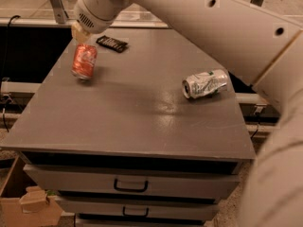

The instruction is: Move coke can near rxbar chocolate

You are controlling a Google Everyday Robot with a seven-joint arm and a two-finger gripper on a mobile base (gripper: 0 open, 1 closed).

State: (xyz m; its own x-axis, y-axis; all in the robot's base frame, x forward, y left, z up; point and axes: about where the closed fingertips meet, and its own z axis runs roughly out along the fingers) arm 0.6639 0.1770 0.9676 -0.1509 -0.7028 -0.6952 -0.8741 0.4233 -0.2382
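The coke can (pixel 84 60), red-orange with white markings, hangs nearly upright from my gripper (pixel 81 36) over the far left part of the grey table (pixel 142 122). The gripper is shut on the can's upper end, and the can's silver lower end sits just above the tabletop. The rxbar chocolate (pixel 112 43), a flat black bar, lies on the table just behind and to the right of the can, a short gap away. My big white arm (pixel 199 22) crosses the top of the view from the right.
A dented silver can with green markings (pixel 204 83) lies on its side at the right of the table. Drawers with handles (pixel 130 186) are below the tabletop. A cardboard box (pixel 28 205) stands on the floor at lower left.
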